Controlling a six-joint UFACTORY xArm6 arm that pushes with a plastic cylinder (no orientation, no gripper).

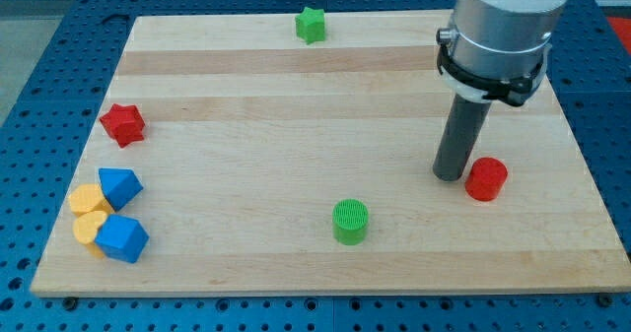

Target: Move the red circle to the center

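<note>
The red circle (486,178) is a short red cylinder on the wooden board (296,96), right of centre and low in the view. My tip (451,175) rests on the board just left of the red circle, very close to it or touching; I cannot tell which. The dark rod rises from the tip to the grey arm at the view's top right.
A green circle (350,221) sits at bottom centre. A green star (311,24) is at the top edge. A red star (123,124) is at the left. Two blue blocks (119,187) (122,238) and two yellow blocks (85,199) (89,228) cluster at bottom left.
</note>
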